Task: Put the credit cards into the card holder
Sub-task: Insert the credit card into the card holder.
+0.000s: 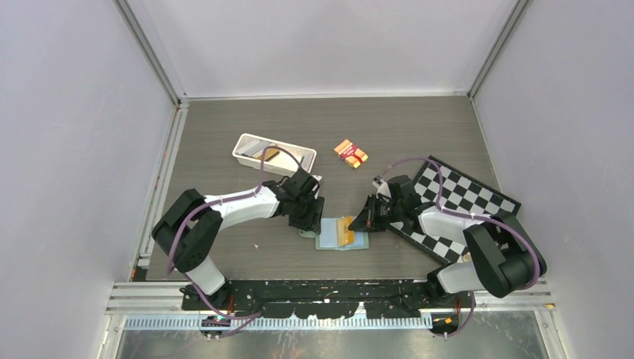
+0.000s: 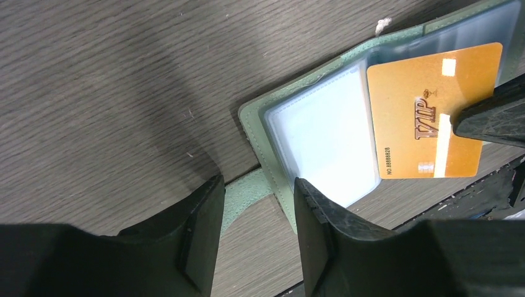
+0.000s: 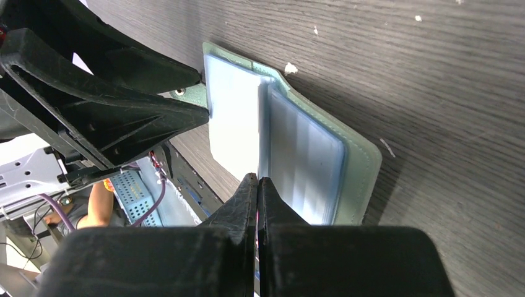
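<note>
On the table [image 1: 224, 127], the open holder [image 1: 327, 240] lies flat. Left gripper [image 2: 259, 185], jaws spread, straddles the holder's clasp tab [image 2: 244, 198]. Right gripper [image 3: 257, 182], pressed together, pinches 1 gold card [image 2: 421, 86] lying over the holder's pockets [image 2: 322, 130]. Insertion is the step in hand; next, I judge, the card must slide under a pocket lip.

The sage-green folding card holder [image 2: 252, 127] looks like matt, pebbled faux leather. Inside the holder, the clear pocket sleeves [image 2: 322, 142] are glossy plastic, and the gold rectangular plastic card [image 2: 427, 105] shines smoothly. Beneath the holder, the dark wood-grain tabletop [image 2: 111, 93] is matt.
</note>
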You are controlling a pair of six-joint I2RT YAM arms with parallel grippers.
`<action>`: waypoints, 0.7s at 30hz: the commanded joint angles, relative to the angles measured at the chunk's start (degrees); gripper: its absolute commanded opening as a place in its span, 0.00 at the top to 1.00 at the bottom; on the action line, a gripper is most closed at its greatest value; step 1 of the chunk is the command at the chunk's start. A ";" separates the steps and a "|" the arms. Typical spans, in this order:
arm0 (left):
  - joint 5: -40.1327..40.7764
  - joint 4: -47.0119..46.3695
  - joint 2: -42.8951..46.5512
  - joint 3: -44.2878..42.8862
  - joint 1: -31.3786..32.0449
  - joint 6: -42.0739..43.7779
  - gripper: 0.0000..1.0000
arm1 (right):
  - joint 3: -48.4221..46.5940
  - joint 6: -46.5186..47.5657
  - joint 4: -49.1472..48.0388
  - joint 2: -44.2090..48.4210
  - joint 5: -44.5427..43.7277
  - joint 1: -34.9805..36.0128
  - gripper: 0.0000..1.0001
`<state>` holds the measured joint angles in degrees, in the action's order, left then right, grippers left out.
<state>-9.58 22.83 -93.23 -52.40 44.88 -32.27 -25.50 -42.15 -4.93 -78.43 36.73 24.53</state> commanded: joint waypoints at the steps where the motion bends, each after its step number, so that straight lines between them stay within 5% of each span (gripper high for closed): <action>1: 0.97 0.56 -0.80 -1.86 0.12 1.16 0.54 | -0.09 0.03 -4.18 -1.52 1.56 0.05 0.99; 21: 1.06 -0.04 -3.34 -1.83 0.12 1.39 0.73 | 0.97 -0.26 -6.85 -4.30 2.50 0.01 1.00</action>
<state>-9.43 22.87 -95.15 -53.49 44.88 -32.01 -25.21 -42.41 -9.58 -81.82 38.46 24.53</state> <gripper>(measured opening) 0.277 0.026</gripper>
